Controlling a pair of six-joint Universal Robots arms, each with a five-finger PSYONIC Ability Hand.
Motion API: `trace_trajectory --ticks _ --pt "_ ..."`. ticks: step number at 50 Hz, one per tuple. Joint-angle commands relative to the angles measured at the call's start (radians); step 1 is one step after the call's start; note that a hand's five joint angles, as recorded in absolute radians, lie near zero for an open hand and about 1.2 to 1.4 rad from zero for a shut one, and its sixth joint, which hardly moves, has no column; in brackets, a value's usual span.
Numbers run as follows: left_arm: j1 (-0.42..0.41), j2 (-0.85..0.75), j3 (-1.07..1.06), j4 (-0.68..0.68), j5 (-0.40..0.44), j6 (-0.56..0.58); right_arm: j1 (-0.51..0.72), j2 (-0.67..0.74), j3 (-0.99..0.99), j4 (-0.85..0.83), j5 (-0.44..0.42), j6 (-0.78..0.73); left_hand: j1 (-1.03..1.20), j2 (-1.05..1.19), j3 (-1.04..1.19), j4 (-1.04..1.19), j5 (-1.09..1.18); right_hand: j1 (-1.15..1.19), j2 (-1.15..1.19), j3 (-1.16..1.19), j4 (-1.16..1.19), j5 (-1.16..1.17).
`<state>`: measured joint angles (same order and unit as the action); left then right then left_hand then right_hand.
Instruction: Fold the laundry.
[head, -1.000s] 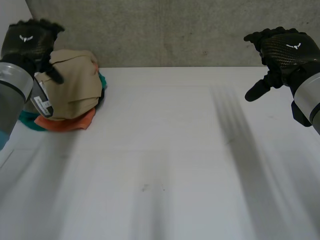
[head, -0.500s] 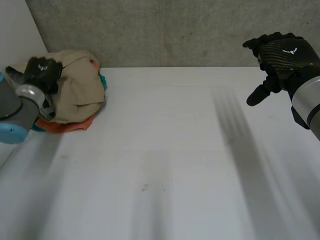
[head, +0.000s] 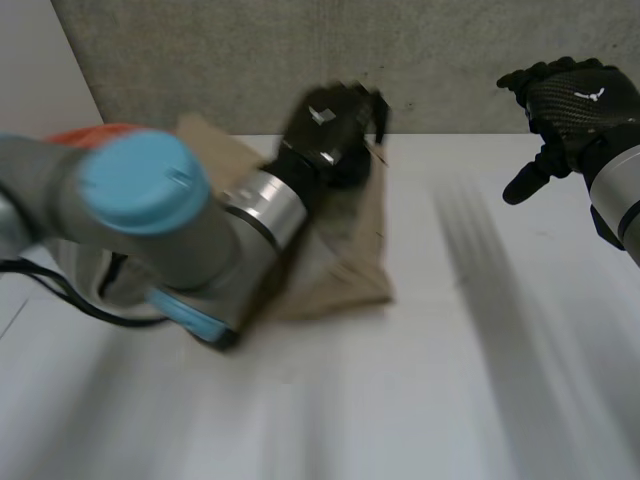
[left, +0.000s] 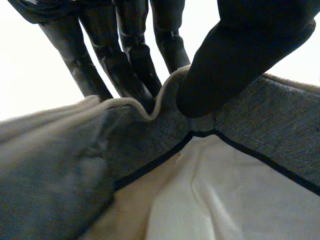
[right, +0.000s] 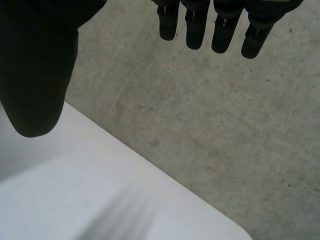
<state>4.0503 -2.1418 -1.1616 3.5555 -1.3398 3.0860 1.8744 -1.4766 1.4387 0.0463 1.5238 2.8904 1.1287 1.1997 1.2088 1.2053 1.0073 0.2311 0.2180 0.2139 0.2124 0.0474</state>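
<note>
My left hand (head: 335, 125) is over the middle back of the table, shut on a beige garment (head: 345, 270) that trails from it down onto the white table (head: 450, 400). In the left wrist view its fingers (left: 125, 60) and thumb (left: 235, 55) pinch a seamed edge of the beige garment (left: 235, 200). An orange cloth (head: 85, 135) peeks out behind my left arm at the back left. My right hand (head: 570, 105) hovers open above the table's back right, holding nothing; in the right wrist view its fingers (right: 215, 25) are straight.
A grey concrete wall (head: 250, 50) runs along the table's back edge. My left arm (head: 150, 230) stretches across the left half of the table and hides the rest of the laundry pile. Bare tabletop lies in front and at the right.
My left hand closed on the beige garment at the pile and swung right with it toward the middle back of the table. The right hand has barely moved.
</note>
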Motion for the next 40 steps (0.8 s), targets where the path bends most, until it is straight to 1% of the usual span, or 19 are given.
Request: trace_trajectory --ticks 1,3,4,7,8,11,12,16,19,21,23,24,27,28,31,32,34,35,40 --pt "-0.067 -0.194 0.106 -0.007 -0.001 -0.003 -0.001 0.11 -0.017 0.003 0.001 0.0 -0.394 -0.465 -0.474 -0.471 -0.447 -0.057 -0.043 -0.039 -0.038 -0.047" --pt "-0.07 -0.184 0.1 -0.009 0.002 -0.003 -0.001 0.145 -0.029 0.013 0.001 -0.003 -0.796 -0.867 -0.876 -0.873 -0.849 -0.057 -0.043 -0.039 -0.038 -0.047" --pt "-0.07 -0.173 0.094 -0.009 0.002 -0.003 -0.003 0.151 -0.034 0.017 -0.001 -0.003 -0.894 -0.965 -0.974 -0.97 -0.947 -0.057 -0.043 -0.039 -0.038 -0.047" --pt "-0.065 -0.086 0.051 -0.009 0.001 -0.003 -0.011 0.165 -0.038 0.023 -0.001 -0.022 -0.895 -0.966 -0.975 -0.971 -0.948 -0.057 -0.043 -0.039 -0.038 -0.047" --pt "-0.053 -0.014 0.016 -0.007 0.002 -0.004 -0.014 0.165 -0.04 0.027 -0.001 -0.031 -0.9 -0.971 -0.981 -0.977 -0.954 -0.057 -0.043 -0.039 -0.038 -0.047" --pt "-0.019 0.087 -0.045 -0.009 0.002 -0.003 -0.009 0.162 -0.046 0.061 -0.005 -0.072 -0.901 -0.971 -0.981 -0.977 -0.954 -0.057 -0.043 -0.039 -0.038 -0.047" --pt "0.01 0.149 -0.09 -0.009 0.002 -0.003 -0.006 0.162 -0.049 0.073 -0.004 -0.083 -0.901 -0.971 -0.981 -0.977 -0.954 -0.057 -0.043 -0.039 -0.038 -0.047" --pt "0.077 0.284 -0.182 -0.021 0.004 -0.001 -0.008 0.162 -0.049 0.144 -0.001 -0.111 -0.895 -0.966 -0.975 -0.971 -0.948 -0.057 -0.043 -0.039 -0.038 -0.047" --pt "0.122 0.344 -0.234 -0.044 0.005 0.006 -0.003 0.162 -0.018 0.204 -0.005 -0.102 -0.892 -0.963 -0.972 -0.968 -0.945 -0.057 -0.043 -0.039 -0.038 -0.047" --pt "0.191 0.353 -0.277 -0.075 0.008 0.042 0.006 0.153 0.02 0.219 -0.01 -0.091 -0.889 -0.96 -0.969 -0.965 -0.942 -0.057 -0.043 -0.039 -0.038 -0.047" --pt "0.241 0.352 -0.296 -0.101 0.014 0.089 0.029 0.135 0.081 0.218 -0.014 -0.057 -0.889 -0.96 -0.969 -0.965 -0.942 -0.057 -0.043 -0.039 -0.038 -0.047" --pt "0.287 0.346 -0.309 -0.128 0.033 0.147 0.041 0.125 0.103 0.213 -0.016 -0.045 -0.892 -0.963 -0.972 -0.968 -0.945 -0.057 -0.043 -0.039 -0.038 -0.047" --pt "0.344 0.309 -0.317 -0.171 0.08 0.25 0.107 0.104 0.178 0.167 -0.016 0.019 -0.895 -0.966 -0.975 -0.971 -0.948 -0.057 -0.043 -0.039 -0.038 -0.047" --pt "0.375 0.256 -0.317 -0.199 0.118 0.322 0.124 0.105 0.196 0.15 -0.011 0.033 -0.898 -0.969 -0.978 -0.974 -0.951 -0.057 -0.043 -0.039 -0.038 -0.047" --pt "0.424 0.188 -0.317 -0.239 0.172 0.433 0.175 0.107 0.274 0.062 -0.008 0.088 -0.898 -0.969 -0.978 -0.974 -0.951 -0.057 -0.043 -0.039 -0.038 -0.047" --pt "0.452 0.151 -0.322 -0.269 0.204 0.5 0.184 0.107 0.293 0.043 -0.008 0.099 -0.898 -0.969 -0.978 -0.974 -0.951 -0.057 -0.043 -0.039 -0.038 -0.047" --pt "0.466 0.125 -0.328 -0.303 0.235 0.568 0.215 0.114 0.336 -0.024 -0.002 0.122 -0.898 -0.969 -0.978 -0.974 -0.951 -0.057 -0.043 -0.039 -0.038 -0.047" --pt "0.473 0.106 -0.334 -0.335 0.263 0.63 0.225 0.122 0.345 -0.045 -0.001 0.128 -0.895 -0.966 -0.975 -0.971 -0.948 -0.057 -0.043 -0.039 -0.038 -0.047" --pt "0.48 0.088 -0.362 -0.376 0.335 0.724 0.291 0.203 0.368 -0.129 0.032 0.135 -0.892 -0.963 -0.972 -0.968 -0.945 -0.057 -0.043 -0.039 -0.038 -0.047"
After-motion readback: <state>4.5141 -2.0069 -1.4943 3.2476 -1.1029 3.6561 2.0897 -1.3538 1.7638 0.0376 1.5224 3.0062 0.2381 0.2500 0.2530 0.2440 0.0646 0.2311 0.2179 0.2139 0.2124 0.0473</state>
